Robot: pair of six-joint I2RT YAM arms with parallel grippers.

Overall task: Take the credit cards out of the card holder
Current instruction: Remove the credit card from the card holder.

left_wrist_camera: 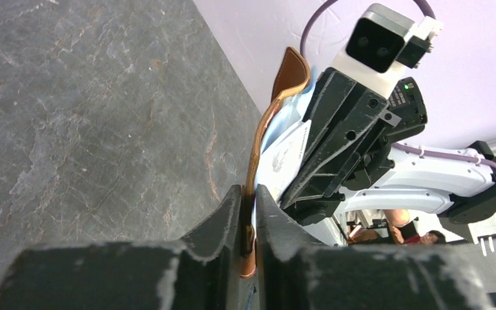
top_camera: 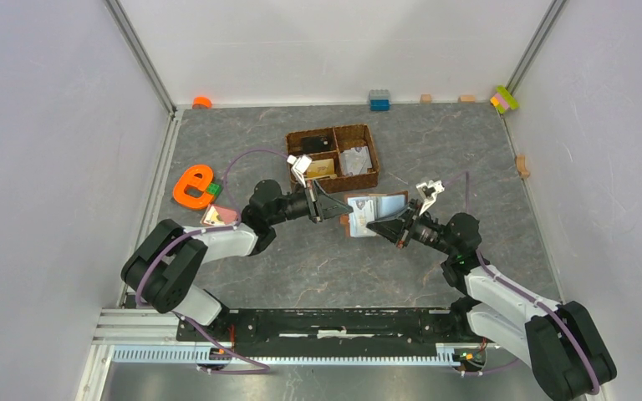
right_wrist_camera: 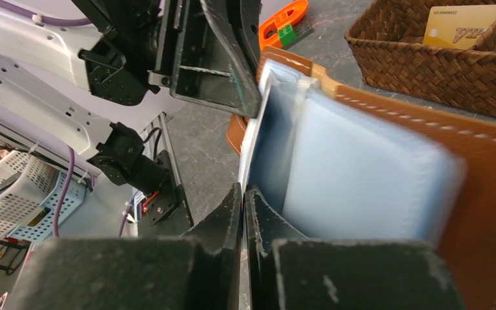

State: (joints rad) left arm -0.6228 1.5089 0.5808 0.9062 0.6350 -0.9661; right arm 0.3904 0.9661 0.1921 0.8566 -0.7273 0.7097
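Observation:
The card holder (top_camera: 374, 209) is held open above the table between both arms, brown outside (right_wrist_camera: 484, 194) and pale grey-blue inside (right_wrist_camera: 361, 174). My left gripper (left_wrist_camera: 250, 216) is shut on its brown edge (left_wrist_camera: 290, 71) from the left. My right gripper (right_wrist_camera: 243, 194) comes from the right and is shut on the thin edge of a pale credit card (left_wrist_camera: 286, 154) that stands out of a pocket. More credit cards lie in the woven basket (top_camera: 368, 181): gold-tan and grey-white ones (top_camera: 355, 159).
The basket stands just behind the card holder and also holds a dark item (top_camera: 316, 142). An orange letter shape (top_camera: 192, 185) with a green block (top_camera: 214, 190) lies at the left. Small blocks (top_camera: 379, 100) line the back wall, and a coloured stack (top_camera: 504, 98) sits at the back right.

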